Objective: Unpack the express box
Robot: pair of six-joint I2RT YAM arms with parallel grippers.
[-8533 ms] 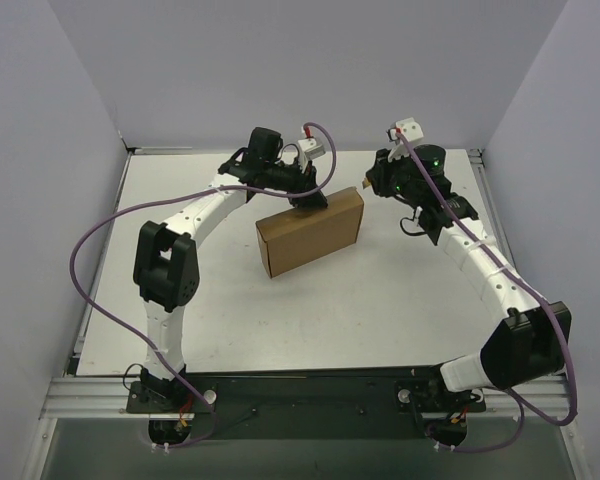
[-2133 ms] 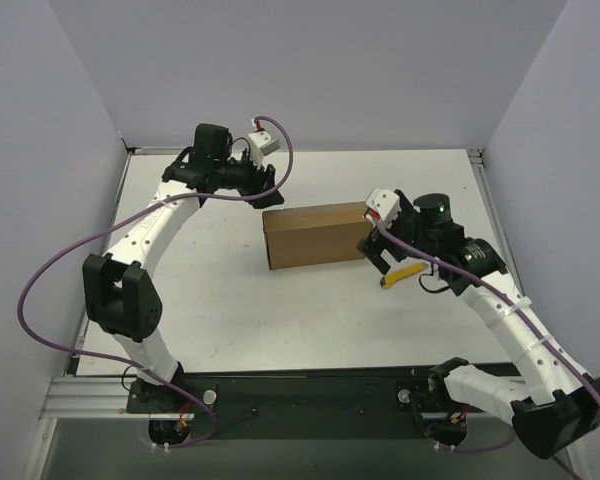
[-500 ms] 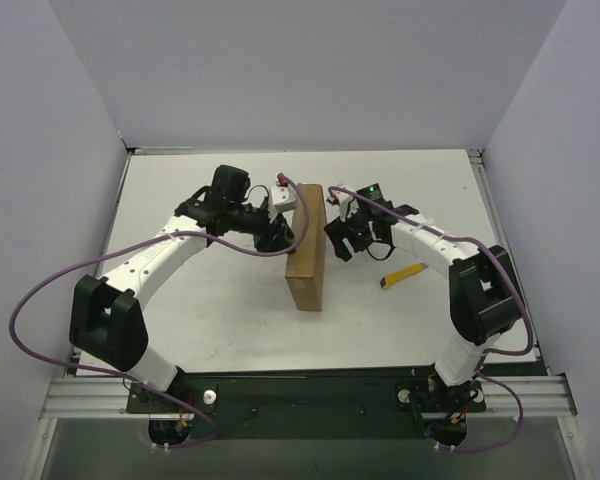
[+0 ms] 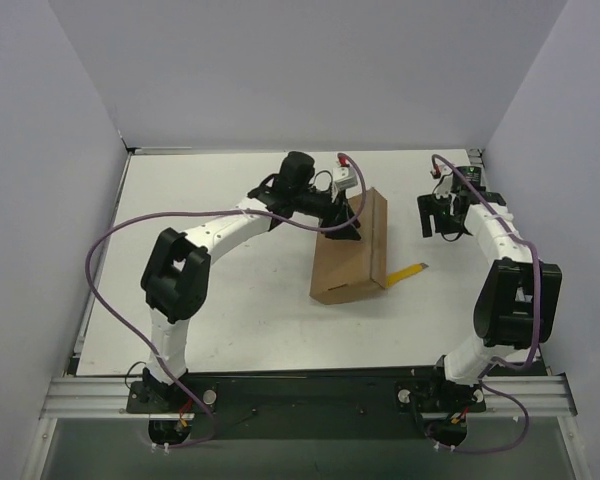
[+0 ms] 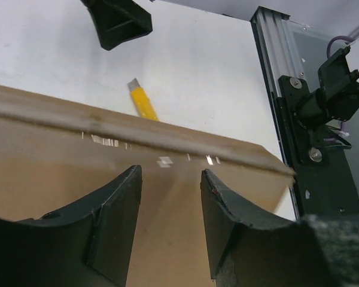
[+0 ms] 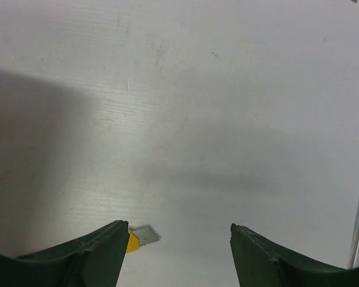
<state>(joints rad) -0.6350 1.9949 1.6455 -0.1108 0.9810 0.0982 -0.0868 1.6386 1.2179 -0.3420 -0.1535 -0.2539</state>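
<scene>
Since the moment before, the box (image 4: pixel 348 255) has shifted to the right and turned a little. The right gripper (image 4: pixel 438 222), which was against the box, has pulled away to the right side of the table (image 4: pixel 240 290), and the left arm has followed the box across.

Nearest the camera, a metal rail (image 4: pixel 280 392) runs along the table's near edge and carries both arm bases. The table top is plain white and matt. Pale grey-violet walls (image 4: pixel 310 70) close it in on the left, the right and the far side.

Near the middle of the table, a little to the right, the brown cardboard box stands on a narrow side and leans. Its near end points toward the rail. Its lid looks shut, and nothing inside can be seen. A yellow knife (image 4: pixel 406 273) lies flat on the table just beside the box's near right corner.

At the far end of the box, the left gripper (image 4: pixel 343 226) is at the left broad face. In the left wrist view its fingers (image 5: pixel 116 209) are spread, and the cardboard (image 5: pixel 60 155) fills the gap between them.

The right gripper (image 6: pixel 178 226) hangs well apart from the box. Its fingers (image 6: pixel 102 254) are spread over bare table, with only the tip of the knife (image 6: pixel 139 238) showing beside one finger.
</scene>
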